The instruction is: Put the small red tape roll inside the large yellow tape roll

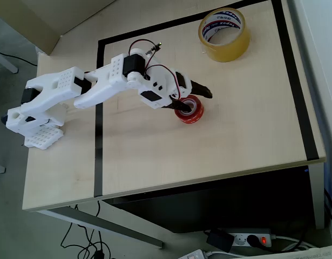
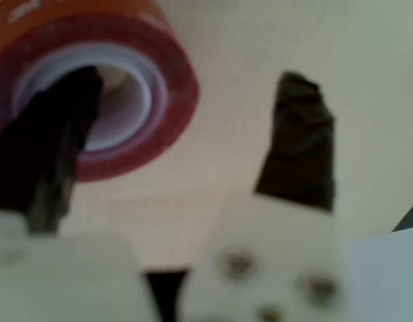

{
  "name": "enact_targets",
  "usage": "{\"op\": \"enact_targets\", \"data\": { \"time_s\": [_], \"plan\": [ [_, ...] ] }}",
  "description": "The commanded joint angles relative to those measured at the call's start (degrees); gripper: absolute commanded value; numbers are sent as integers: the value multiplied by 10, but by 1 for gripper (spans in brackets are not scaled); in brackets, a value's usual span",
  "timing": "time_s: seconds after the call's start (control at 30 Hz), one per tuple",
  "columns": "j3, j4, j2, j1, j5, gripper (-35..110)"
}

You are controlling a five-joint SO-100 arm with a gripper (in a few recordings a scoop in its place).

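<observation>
Overhead view: a white arm [image 1: 101, 89] is seen reaching from the left of the frame toward the centre across a pale wooden table [image 1: 236, 135] marked with a rectangle of black tape lines [image 1: 98, 145]. The gripper [image 1: 194, 99] is located just right of centre, its dark fingers spread wide. One finger [image 1: 179, 107] is lowered into the hole of the small red tape roll [image 1: 189, 109]; the other finger [image 1: 201, 89] is held outside the ring, toward the upper right, apart from it. The red roll is laid flat on the table near the middle of the frame. The large yellow tape roll [image 1: 224, 34] is placed flat in the upper right of the frame, well apart from the red roll, its white core with blue and red lettering facing up. A power strip [image 1: 252, 238] is seen on the floor at the lower edge.

Wrist view: the picture is blurred. The small red tape roll [image 2: 152, 87] is shown in the upper left, its white core visible. The left-hand dark finger [image 2: 52, 147] is set inside the core, while the right-hand finger [image 2: 300, 141] is held over bare table [image 2: 313, 47], clear of the roll. The gripper [image 2: 186, 121] is thus shown wide open, with nothing clamped between the jaws; the roll's wall lies between the two fingers
</observation>
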Motion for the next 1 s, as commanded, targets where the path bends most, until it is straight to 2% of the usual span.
{"op": "enact_targets", "data": {
  "time_s": [0.0,0.2,0.3,0.37,0.6,0.73,0.97],
  "plan": [
    [-1,45,44,-10,-18,25],
    [-5,111,57,-28,-37,21],
    [-3,120,70,-33,-40,6],
    [2,120,80,-33,-39,0],
    [-35,117,111,-31,-34,0],
    [-37,76,160,-27,-34,0],
    [-69,-60,219,-38,-39,0]
  ]
}}
